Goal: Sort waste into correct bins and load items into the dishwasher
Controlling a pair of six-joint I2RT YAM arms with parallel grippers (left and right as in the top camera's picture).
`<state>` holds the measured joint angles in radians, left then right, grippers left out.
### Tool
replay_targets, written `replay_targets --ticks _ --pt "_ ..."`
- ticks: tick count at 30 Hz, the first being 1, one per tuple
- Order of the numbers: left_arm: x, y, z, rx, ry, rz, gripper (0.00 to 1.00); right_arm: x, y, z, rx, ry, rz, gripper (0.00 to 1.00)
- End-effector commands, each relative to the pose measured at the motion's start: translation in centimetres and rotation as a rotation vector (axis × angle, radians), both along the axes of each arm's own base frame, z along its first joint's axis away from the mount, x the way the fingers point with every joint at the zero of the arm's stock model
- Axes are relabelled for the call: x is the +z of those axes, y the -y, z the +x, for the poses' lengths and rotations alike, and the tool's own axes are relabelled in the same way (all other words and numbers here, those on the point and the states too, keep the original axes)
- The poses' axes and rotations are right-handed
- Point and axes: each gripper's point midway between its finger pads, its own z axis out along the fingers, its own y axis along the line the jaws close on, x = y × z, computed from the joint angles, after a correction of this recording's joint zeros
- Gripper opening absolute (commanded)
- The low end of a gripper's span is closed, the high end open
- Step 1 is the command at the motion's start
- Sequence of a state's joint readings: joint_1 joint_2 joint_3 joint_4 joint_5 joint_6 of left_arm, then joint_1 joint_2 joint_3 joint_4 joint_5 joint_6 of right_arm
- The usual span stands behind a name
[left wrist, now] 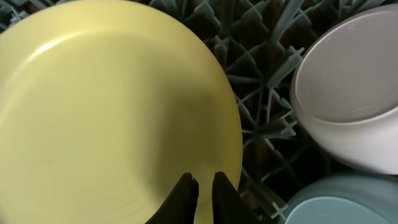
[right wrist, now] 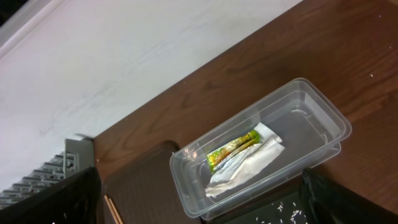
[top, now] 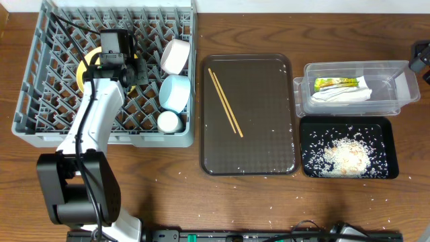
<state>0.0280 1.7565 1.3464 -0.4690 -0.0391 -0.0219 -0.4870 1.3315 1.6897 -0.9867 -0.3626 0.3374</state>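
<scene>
1. Rack (top: pixel 30 91): stands at the left of the surface. The plate (left wrist: pixel 93 112) lies nearly flat on its pegs.
2. Tray (top: pixel 269 128): lies mid-surface, between the rack and the tub (top: pixel 396 97).
3. Left pincer (left wrist: pixel 204 185): I hold it over the rack, tips just above the plate's face. Its jaws are all but closed, with nothing between them.
4. Right pincer (right wrist: pixel 200 186): I hold it at the far right, above the tub. Its jaws are spread full wide and hold nothing.
5. Chopsticks (top: pixel 225 102): they lie together on the left half of the tray. Their long axis runs diagonally, the far end toward the rack and the near end toward the tray's middle. From my left pincer they lie to the right and nearer my base.

My left arm is the nearer one. I judge the pick to be its job: open the jaws, then set them across the diagonal.
</scene>
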Motion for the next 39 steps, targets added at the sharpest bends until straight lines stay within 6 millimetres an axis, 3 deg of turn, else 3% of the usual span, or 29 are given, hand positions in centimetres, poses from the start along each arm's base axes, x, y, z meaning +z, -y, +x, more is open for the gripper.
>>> replay_targets --ticks 1,17,28,35,39 --pt "-1.4 0.1 -0.3 0.023 -0.036 -0.019 0.11 0.5 0.4 -0.1 -0.015 0.01 0.003 0.99" --pt "-3.4 2.3 -0.7 -0.014 -0.095 -0.031 0.1 0.5 0.4 -0.1 -0.015 0.01 0.003 0.99" --pt "-7.2 1.7 -1.4 0.005 -0.197 0.002 0.08 0.5 0.4 -0.1 -0.015 0.01 0.003 0.99" --pt "-7.1 1.1 -1.4 0.02 -0.195 0.03 0.08 0.5 0.4 -0.1 -0.015 0.01 0.003 0.99" --pt "-6.0 1.4 -1.2 0.02 -0.169 0.025 0.08 0.5 0.4 -0.1 -0.015 0.01 0.003 0.99"
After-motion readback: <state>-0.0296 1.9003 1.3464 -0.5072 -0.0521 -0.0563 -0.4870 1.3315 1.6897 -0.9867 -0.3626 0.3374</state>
